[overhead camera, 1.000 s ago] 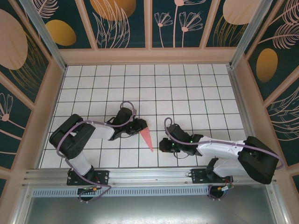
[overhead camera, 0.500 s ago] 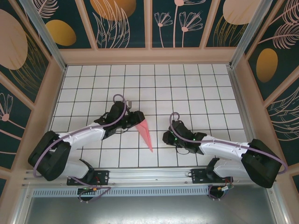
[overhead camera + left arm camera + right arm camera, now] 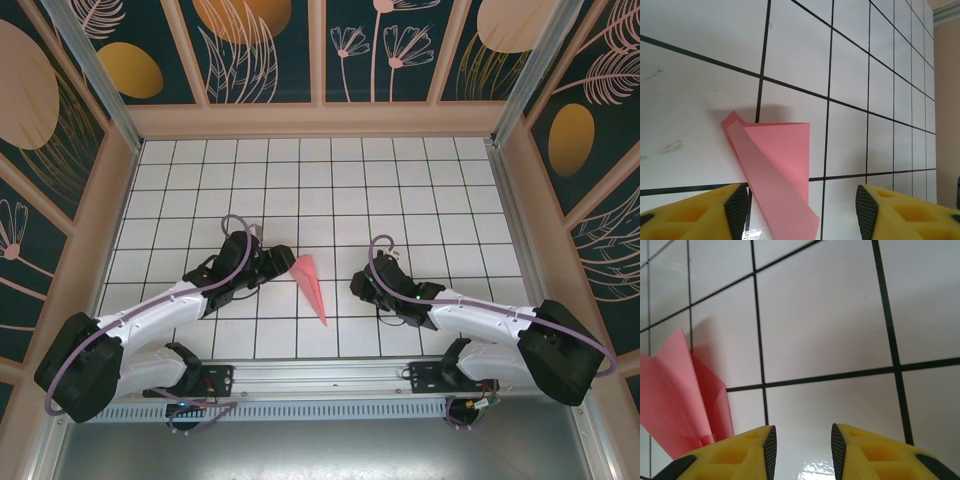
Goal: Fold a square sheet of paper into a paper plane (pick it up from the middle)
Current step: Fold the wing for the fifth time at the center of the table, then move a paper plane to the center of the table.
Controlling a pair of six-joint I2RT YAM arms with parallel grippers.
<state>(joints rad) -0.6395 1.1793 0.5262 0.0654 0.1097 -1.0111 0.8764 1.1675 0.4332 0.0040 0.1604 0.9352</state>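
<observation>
A slim salmon-pink folded paper plane (image 3: 311,288) lies free on the white grid-tiled tabletop (image 3: 400,180) between the left claw (image 3: 279,262) and right claw (image 3: 357,286), both spread and empty; a careless nudge from either could, by the look of it, spring its loose raised folds open.

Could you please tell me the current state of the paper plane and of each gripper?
paper plane: folded into a slim dart, lying on the table, flaps slightly lifted, not gripped.
left gripper: open, at the plane's wide end, holding nothing.
right gripper: open, beside the plane, holding nothing.
</observation>
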